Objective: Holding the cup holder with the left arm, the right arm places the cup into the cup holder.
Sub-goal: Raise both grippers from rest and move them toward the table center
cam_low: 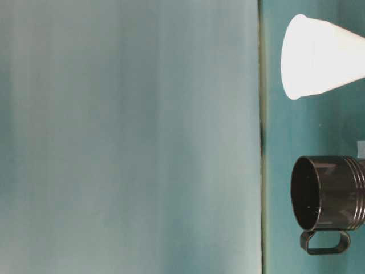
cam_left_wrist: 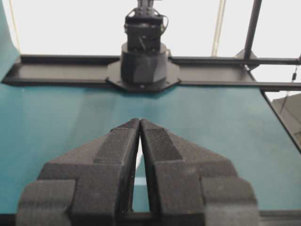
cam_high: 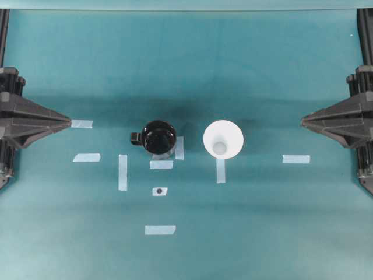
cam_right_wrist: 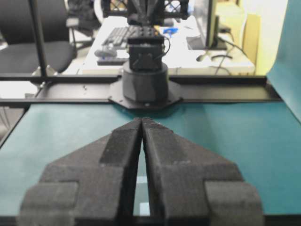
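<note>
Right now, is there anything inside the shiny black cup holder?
Nothing shows inside the glossy black round cup holder: only its dark, shiny bottom. From table level its inside looks dark and empty too. Pale tape strips poke from beneath; whatever else lies under it is hidden.

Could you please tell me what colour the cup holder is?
Glossy black cup holder, clearest in the overhead view.

One camera looks straight down on the teal table from high up. Another sits low and close (its picture is turned sideways); both show the cup holder and the cup. Each wrist camera looks along its own fingers across the table.
</note>
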Controlling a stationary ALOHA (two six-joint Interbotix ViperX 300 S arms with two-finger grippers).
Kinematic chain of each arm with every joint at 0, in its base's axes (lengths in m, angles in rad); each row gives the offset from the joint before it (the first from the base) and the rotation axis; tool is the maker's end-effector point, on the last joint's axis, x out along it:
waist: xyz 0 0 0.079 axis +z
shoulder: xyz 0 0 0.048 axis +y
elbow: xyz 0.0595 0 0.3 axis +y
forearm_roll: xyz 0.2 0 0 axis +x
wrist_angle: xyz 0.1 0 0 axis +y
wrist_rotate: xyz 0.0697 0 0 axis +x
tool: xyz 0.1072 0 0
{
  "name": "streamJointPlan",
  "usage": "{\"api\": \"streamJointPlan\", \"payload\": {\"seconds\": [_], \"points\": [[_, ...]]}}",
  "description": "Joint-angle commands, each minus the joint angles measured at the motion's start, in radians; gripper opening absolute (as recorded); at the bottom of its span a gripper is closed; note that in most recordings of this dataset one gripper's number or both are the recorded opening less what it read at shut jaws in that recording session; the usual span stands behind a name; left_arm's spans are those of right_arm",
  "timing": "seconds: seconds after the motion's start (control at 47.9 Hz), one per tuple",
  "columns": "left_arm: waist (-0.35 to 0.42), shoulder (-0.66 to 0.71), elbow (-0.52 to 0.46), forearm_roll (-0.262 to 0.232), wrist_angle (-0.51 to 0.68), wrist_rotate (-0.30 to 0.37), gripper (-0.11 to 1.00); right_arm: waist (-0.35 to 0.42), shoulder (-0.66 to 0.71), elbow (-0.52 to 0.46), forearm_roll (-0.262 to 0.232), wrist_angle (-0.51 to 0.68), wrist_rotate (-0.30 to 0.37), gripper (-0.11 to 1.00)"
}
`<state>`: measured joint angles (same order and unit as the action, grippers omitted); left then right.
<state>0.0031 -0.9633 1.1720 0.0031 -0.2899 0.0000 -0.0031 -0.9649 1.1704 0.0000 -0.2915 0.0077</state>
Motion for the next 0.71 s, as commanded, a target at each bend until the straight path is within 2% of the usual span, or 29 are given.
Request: {"api": "streamJointPlan", "payload": {"seconds": [0.0,0.063,0.125,0.188,0.313,0.522,0.689], "points": [[0.0,0.0,-0.012,0.011,-0.005,-0.012,0.16,0.0,-0.002,-0.002,0.006,-0.014,0.002,0.16],[0.002,0.002,-0.012,0.009,-0.005,-0.017,0.1,0.0,-0.011,0.009,0.028,-0.015,0.014,0.18],[0.002,0.003,-0.017,0.011,0.003,-0.017,0.03,0.002,-0.026,0.017,0.048,-0.014,0.043,0.1],[0.002,0.008,-0.026,0.011,0.028,-0.018,0.03,0.002,-0.043,0.021,0.049,-0.009,0.075,0.04],[0.002,0.032,-0.049,0.011,0.083,-0.018,0.03,0.0,-0.069,0.025,0.049,0.012,0.114,0.02],[0.003,0.098,-0.072,0.011,0.144,-0.018,0.03,-0.006,-0.061,-0.011,0.049,0.176,0.132,0.02],[0.014,0.14,-0.087,0.011,0.164,-0.02,0.03,-0.034,-0.055,-0.051,0.052,0.27,0.196,0.02]]}}
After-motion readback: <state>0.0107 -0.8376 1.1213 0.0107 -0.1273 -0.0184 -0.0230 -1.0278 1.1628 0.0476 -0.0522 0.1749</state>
